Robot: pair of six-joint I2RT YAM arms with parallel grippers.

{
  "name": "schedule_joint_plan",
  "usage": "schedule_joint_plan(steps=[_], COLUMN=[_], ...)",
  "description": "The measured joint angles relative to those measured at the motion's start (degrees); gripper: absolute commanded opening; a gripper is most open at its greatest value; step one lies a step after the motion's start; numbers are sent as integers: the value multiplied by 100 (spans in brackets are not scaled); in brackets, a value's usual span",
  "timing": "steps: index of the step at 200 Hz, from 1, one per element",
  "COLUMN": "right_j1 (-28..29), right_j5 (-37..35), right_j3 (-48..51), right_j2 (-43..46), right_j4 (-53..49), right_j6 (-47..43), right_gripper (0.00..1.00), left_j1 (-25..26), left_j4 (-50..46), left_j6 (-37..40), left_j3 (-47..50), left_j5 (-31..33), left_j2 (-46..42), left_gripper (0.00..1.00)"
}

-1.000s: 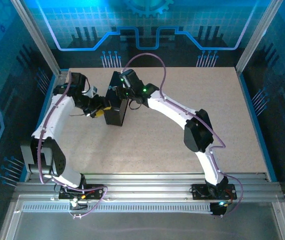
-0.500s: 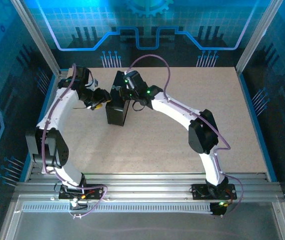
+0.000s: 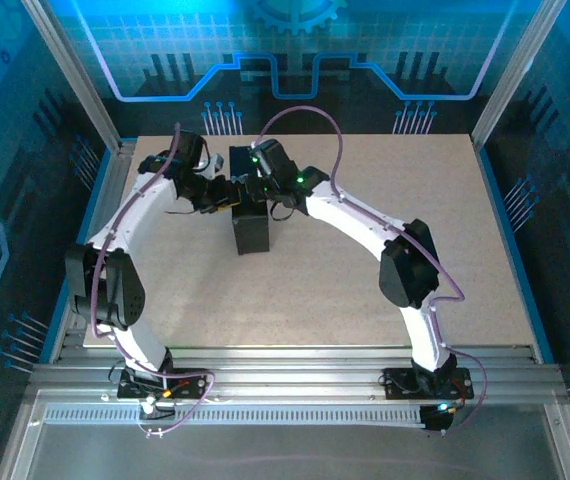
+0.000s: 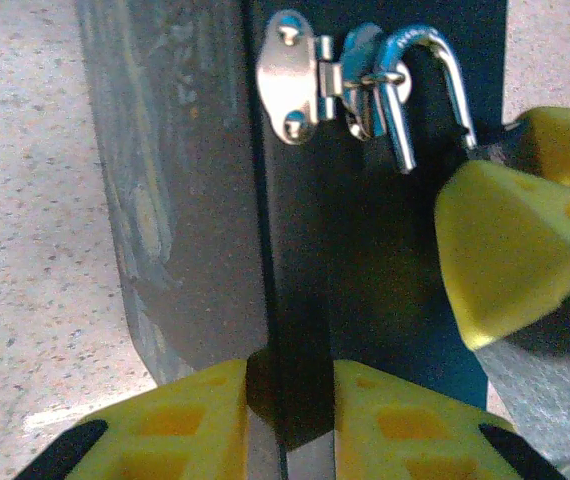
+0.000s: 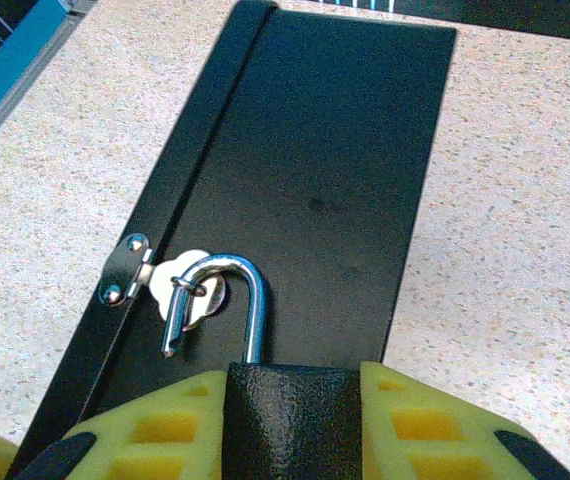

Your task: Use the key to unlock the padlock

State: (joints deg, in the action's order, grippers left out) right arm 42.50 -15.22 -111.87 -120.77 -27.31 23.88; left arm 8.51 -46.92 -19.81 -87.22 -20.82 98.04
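Note:
The padlock (image 5: 290,410) has a dark textured body pinched between my right gripper's (image 5: 293,445) yellow fingers. Its silver shackle (image 5: 253,280) stands open: the free end is out of the body and hooked through the hasp (image 5: 125,268) on the dark box (image 5: 335,150). In the left wrist view the shackle (image 4: 435,60) hangs from the hasp (image 4: 295,75), beside a right finger (image 4: 510,250). My left gripper (image 4: 292,425) sits high at the box (image 4: 365,250), with a narrow gap holding a dark shape I cannot identify. The key is hidden. From above, both grippers (image 3: 223,190) (image 3: 252,188) meet at the box (image 3: 253,232).
The box stands on the speckled tabletop (image 3: 385,180) toward the back left. A metal frame post (image 3: 75,90) and a blue wall edge (image 3: 100,200) lie close behind my left arm. Open tabletop spreads to the right and front.
My left gripper shifted to the right, closer to the hasp. The box shifted slightly right. The right gripper stayed on the padlock.

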Motion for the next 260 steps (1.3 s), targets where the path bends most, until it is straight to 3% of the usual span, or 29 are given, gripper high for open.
schedule_joint_plan(steps=[106,172,200,260], right_j1=[-138,-142,-144,-446], right_j5=[-20,-428,-470,-232], right_j3=[-1353,-2295,-2103,-675], right_j2=[-820,-1528,-1449,-603], right_j4=[-612,-501,-337,380], right_j6=[-278,133,197,219], right_gripper=[0,0,0,0], left_j1=[48,37,17,-20], left_j4=[763,979,997,859], left_j6=[28,24,2,-87], left_j3=[306,378,380,376], left_j5=[-111,-210,-232,-765], left_j2=[-28,-26,-26,50], left_gripper=[19,19,22,32])
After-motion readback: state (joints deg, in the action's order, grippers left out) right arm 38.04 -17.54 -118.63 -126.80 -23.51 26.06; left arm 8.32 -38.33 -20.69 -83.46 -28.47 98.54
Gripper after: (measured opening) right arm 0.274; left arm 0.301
